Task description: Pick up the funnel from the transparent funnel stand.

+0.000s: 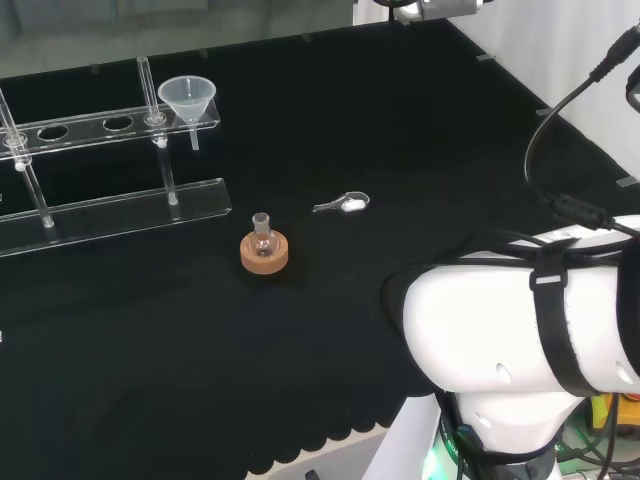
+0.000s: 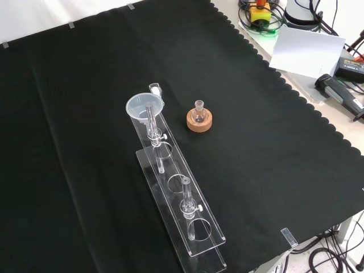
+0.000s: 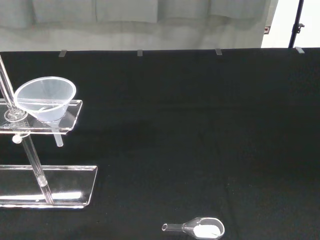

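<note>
the transparent funnel stand (image 1: pixel 110 165) occupies the left of the head view, resting on the black-covered counter (image 1: pixel 380 150). it consists of a flat base plate, upright clear rods, and a raised upper plate with a row of round holes. the funnel (image 1: pixel 187 97) sits in the hole at the right end of the upper plate in that view, cone upward, stem pointing down through the plate.

to the right of the stand in the head view, and nearer the camera, a small glass flask (image 1: pixel 263 238) stands upright on a cork ring (image 1: pixel 265 253). further right of the stand, a small clear scoop (image 1: pixel 343 204) lies flat on the cloth, with white material in its bowl; it is apart from the flask and from the stand.

in the front view the funnel (image 2: pixel 145 107) sits at the far end of the stand (image 2: pixel 182 205), and the flask on its cork ring (image 2: pixel 199 120) is just to the right of that end.

in the wrist view the funnel (image 3: pixel 45 98) rests in the end of the stand's upper plate (image 3: pixel 30 150), and the scoop (image 3: pixel 196 228) lies well clear of the stand base.

the state of the fingers cannot be determined. the arm's white link (image 1: pixel 520 330) stands far right of the stand in the head view.
</note>
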Controlling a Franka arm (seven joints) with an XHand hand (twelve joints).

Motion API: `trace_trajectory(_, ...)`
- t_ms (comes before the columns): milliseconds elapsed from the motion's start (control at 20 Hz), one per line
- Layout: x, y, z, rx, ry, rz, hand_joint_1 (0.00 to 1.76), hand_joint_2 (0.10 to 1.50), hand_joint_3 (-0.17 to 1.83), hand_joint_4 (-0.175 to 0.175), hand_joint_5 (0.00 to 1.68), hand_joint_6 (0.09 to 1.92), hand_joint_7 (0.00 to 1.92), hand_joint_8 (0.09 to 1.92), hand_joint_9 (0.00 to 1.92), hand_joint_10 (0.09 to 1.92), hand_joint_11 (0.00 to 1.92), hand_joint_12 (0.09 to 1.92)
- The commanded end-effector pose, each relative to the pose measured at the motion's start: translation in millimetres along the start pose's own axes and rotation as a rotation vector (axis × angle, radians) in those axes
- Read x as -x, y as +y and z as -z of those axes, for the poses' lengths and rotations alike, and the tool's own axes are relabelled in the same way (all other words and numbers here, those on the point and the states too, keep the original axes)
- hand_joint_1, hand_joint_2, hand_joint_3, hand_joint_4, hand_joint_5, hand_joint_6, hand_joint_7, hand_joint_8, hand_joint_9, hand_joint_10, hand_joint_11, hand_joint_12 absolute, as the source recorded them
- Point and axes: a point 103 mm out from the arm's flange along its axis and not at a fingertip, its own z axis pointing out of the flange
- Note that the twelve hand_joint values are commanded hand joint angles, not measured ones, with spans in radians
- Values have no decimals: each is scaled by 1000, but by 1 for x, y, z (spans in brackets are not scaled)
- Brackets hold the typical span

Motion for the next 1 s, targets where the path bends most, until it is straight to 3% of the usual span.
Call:
trace_trajectory(50,-3,4,1,-2,-12,-1,405,553,148,78,73,87,86,87,72,87,0,227)
trace_trajectory(150,-4,6,1,-7,-19,10,375,547,107,78,17,87,21,87,17,87,0,87)
trace_trajectory(500,-24,33,2,1,-40,51,343,552,86,74,0,87,0,87,0,87,0,87)
trace_trajectory(600,-26,45,-3,-38,-27,67,392,590,99,69,0,87,0,87,0,87,0,87)
trace_trajectory(900,-52,92,-17,-52,-25,84,437,629,103,50,0,87,0,87,0,87,0,87)
trace_trajectory(1000,-83,135,-22,-53,-8,48,416,629,98,42,0,87,0,87,0,87,0,87)
